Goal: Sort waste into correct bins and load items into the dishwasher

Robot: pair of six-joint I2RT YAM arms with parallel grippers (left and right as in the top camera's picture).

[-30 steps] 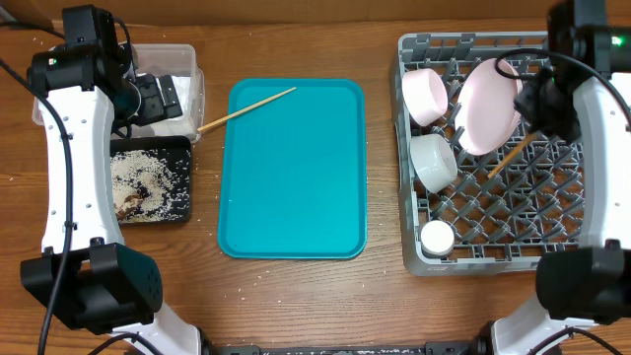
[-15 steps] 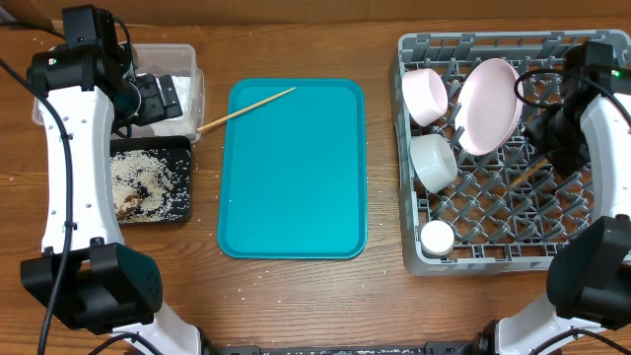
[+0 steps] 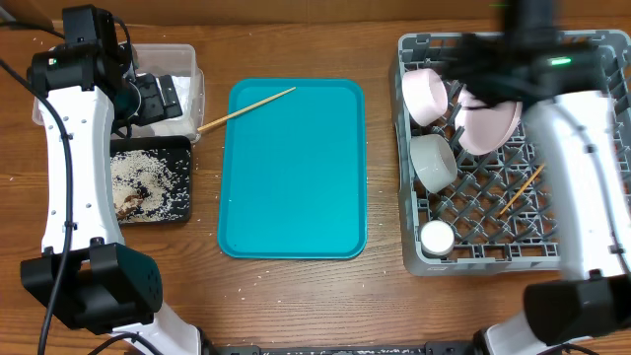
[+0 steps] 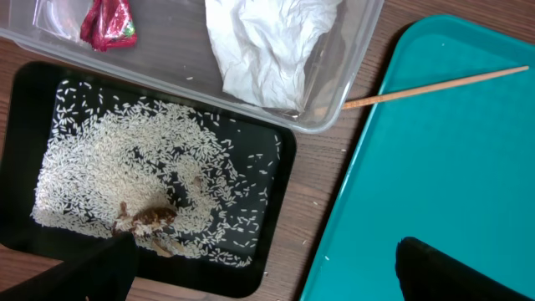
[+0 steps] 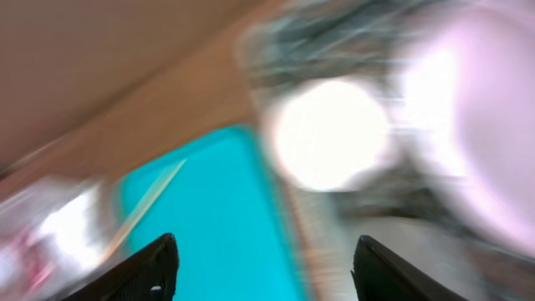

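Brown wooden worktop (image 3: 296, 296) carries everything, with a few stray grains dotted on the wood. At its left end the clear tub (image 4: 322, 124) holds a crumpled red wrapper (image 4: 107, 21) and a crumpled white napkin (image 4: 267, 46), lying apart from each other. Just beside the tub, on the robot's side of it, sits the black tray (image 4: 280, 167). Rice (image 4: 109, 167) is spread over much of its floor, and a few brown scraps (image 4: 150, 219) lie among the grains. The left pincer (image 4: 266, 247) hangs above the black tray's corner, its fingers wide apart and gripping nothing.

The teal tray (image 3: 291, 197) lies in the middle of the worktop. One chopstick (image 3: 246, 106) lies slanted across its far left corner. One end rests on the teal surface and the other sticks out over the wood, its tip just beside the tub's corner.

The grey dish rack (image 3: 493, 261) stands at the right. Inside it, the pink bowl (image 3: 426, 96) and the plate (image 3: 488, 126) stand on edge among the far pegs. The white bowl (image 3: 432, 161) sits tilted just below the pink one, and the cup (image 3: 437, 237) is in the near left corner. A second chopstick (image 3: 521, 189) lies slanted on the grid toward the right wall.

The right arm reaches over the far part of the rack and is blurred. The right pincer (image 5: 263, 251) shows its fingers apart with nothing between them, though that whole view is smeared.
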